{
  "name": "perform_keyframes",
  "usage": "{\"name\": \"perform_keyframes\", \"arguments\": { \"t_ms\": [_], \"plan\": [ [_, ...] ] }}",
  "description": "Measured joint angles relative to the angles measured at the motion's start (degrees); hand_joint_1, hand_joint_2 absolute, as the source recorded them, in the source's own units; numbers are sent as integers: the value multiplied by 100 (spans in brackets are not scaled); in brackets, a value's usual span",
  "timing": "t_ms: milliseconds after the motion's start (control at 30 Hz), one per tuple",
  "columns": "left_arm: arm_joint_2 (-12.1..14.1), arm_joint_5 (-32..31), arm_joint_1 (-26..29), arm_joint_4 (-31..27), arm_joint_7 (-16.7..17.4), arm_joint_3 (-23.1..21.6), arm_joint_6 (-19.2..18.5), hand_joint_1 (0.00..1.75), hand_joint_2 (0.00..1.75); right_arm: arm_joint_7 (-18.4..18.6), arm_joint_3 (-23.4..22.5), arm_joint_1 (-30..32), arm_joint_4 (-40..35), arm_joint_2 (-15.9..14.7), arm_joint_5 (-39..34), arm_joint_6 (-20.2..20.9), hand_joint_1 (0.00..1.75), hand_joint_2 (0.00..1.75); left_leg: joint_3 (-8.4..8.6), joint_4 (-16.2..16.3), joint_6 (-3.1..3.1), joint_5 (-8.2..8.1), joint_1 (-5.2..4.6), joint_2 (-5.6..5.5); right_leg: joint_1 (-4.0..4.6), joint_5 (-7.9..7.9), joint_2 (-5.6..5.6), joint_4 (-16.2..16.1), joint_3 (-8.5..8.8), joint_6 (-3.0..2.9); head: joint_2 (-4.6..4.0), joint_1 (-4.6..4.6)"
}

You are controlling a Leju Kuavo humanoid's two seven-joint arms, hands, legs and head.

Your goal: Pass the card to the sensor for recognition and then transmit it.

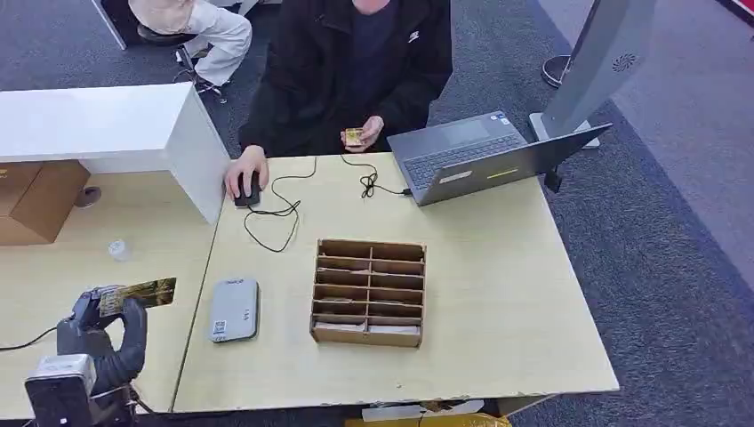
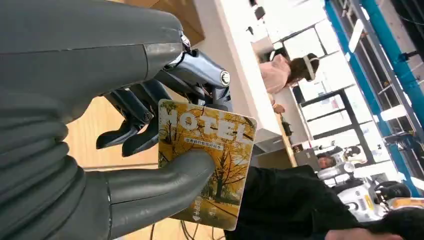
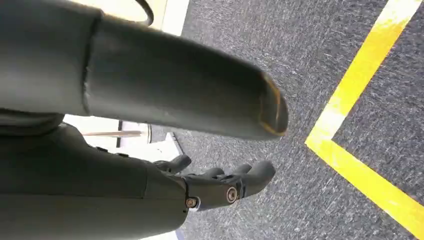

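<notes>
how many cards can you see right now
2. One card is pinched in the robot's left hand above the left table. A second card is in the hand of the person seated behind the desk. The wooden organizer may hold more, but that is too small to tell.

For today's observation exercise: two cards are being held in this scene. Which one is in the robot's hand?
The yellow HOTEL card, printed with autumn trees, pinched in the left hand. The other card is held by the person in black across the table.

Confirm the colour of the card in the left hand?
Yellow-gold autumn tree print on the card, white HOTEL lettering; clearest in the left wrist view.
</notes>
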Motion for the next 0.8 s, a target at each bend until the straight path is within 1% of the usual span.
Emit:
{"name": "perform_keyframes", "arguments": {
  "t_ms": [133, 300, 467, 800],
  "plan": [
    [-286, 276, 34, 4, -33, 436, -392, 175, 175, -2, 0, -1, 0, 2, 44, -2, 0, 0, 0, 0, 0, 0, 0, 0, 0, 0, 0, 0, 0, 0, 0, 2],
    [-502, 451, -29, 210, -7, 816, -762, 175, 175, -20, 0, -7, 0, 2, 103, -4, 0, 0, 1, 0, 0, 0, 0, -1, 0, 0, -1, 0, 0, 0, 0, 0],
    [-600, 528, -158, 540, 26, 967, -997, 175, 175, -52, 0, -16, -2, 2, 111, -20, 0, 0, 1, 0, 0, 0, 0, 0, 0, 0, -1, 0, 0, 0, 0, 0],
    [-651, 682, -442, 1206, 166, 1039, -1104, 175, 175, -103, 0, -26, -2, 2, 170, -55, 0, 0, 1, 0, 0, 0, 0, 0, 0, 0, 0, 0, 0, 0, 0, 0]
  ]
}}
